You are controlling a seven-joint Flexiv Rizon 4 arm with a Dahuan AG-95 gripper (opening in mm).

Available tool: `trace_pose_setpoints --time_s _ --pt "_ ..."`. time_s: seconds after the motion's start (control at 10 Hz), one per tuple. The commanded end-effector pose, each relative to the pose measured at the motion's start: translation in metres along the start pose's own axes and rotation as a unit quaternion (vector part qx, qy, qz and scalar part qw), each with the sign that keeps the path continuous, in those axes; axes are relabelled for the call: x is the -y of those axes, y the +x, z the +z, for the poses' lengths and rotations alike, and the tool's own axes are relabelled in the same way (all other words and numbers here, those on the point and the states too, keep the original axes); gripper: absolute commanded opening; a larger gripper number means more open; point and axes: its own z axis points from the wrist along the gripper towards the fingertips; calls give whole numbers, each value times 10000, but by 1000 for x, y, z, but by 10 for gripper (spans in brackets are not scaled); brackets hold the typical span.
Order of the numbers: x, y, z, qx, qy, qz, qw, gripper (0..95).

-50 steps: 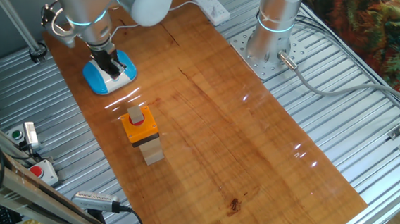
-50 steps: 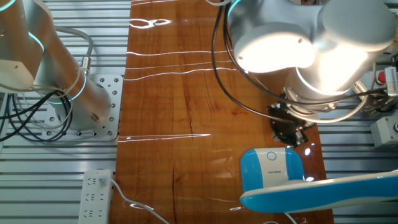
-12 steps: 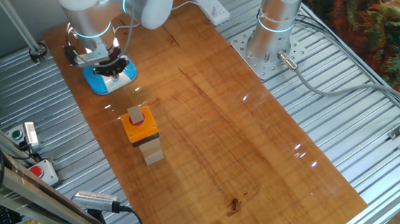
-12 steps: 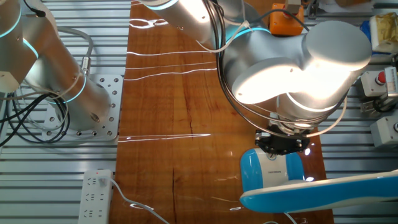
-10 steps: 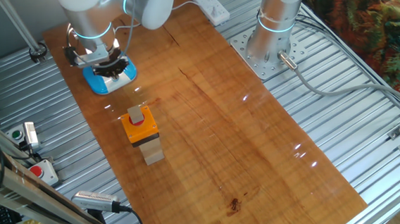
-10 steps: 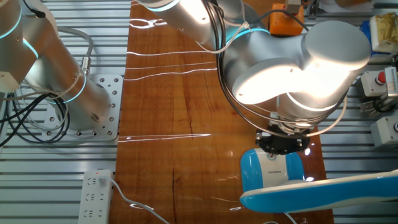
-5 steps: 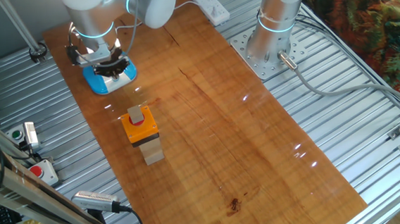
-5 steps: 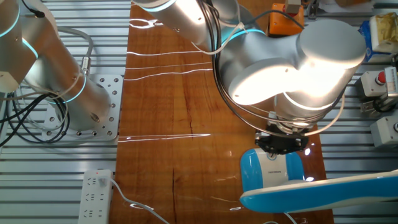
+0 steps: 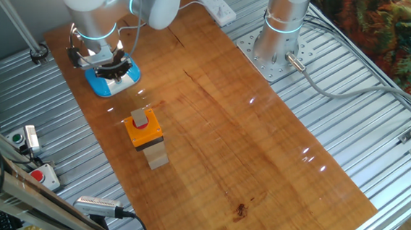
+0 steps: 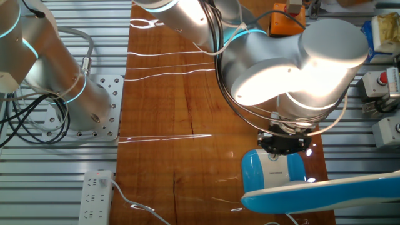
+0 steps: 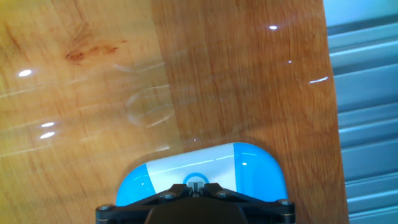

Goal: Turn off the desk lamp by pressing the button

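Hand view: gripper [image 11: 195, 194] sits right over the desk lamp [image 11: 255, 167] base, the button [image 11: 196, 182] just ahead of its tip. Fingers are together. Orange box [image 9: 144, 130] stands well off on the table [image 9: 220, 121].

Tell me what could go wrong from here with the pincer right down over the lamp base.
1. The pincer covers most of the button in the hand view, so alignment is hard to judge; an off-centre press may miss it.
2. The desk lamp has its base near the table's edge, so a hard or slanted push might slide it toward that edge.
3. In the other fixed view the lamp's head stretches close beside the arm's wrist; lifting carelessly might clip it.
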Motion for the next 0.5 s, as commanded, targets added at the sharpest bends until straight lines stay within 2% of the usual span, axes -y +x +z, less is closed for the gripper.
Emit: trace_pose_setpoints --time_s 0.1,0.5 --pt "0 0 2 -23 77 -1 10000 0" --pt "0 -1 6 -35 152 -29 9999 0"
